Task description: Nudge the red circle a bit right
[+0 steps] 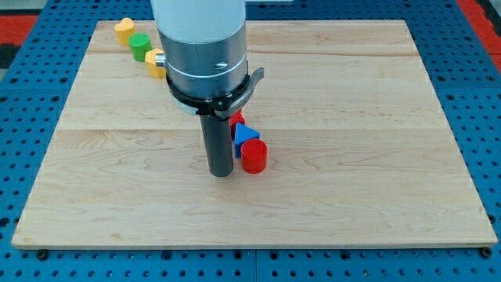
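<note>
The red circle (254, 156) is a short red cylinder near the middle of the wooden board (352, 180). My tip (221, 173) stands just to the view's left of it, very close to or touching its side. A blue triangle (245, 134) lies right above the red circle, touching it. Another red block (237, 119) shows partly behind the rod, above the blue triangle; its shape is hidden.
At the view's top left lie a yellow heart-like block (124, 30), a green cylinder (141, 46) and a yellow block (156, 62) partly hidden by the arm's body (205, 47). A blue pegboard (470, 94) surrounds the board.
</note>
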You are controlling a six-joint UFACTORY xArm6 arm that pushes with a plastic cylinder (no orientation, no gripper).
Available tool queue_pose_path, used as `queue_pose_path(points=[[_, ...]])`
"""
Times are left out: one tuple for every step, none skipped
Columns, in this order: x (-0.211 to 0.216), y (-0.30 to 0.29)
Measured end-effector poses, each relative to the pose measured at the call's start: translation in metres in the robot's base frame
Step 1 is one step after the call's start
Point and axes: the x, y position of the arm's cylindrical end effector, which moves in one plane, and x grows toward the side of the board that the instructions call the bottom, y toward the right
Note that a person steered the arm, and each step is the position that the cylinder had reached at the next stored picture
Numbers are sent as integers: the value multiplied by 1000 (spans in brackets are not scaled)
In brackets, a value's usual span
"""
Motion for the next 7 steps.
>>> queue_pose_path(points=[[-2, 3], [-4, 5], [-5, 5], [-5, 14], [-5, 16], [-5, 17], [-5, 26]])
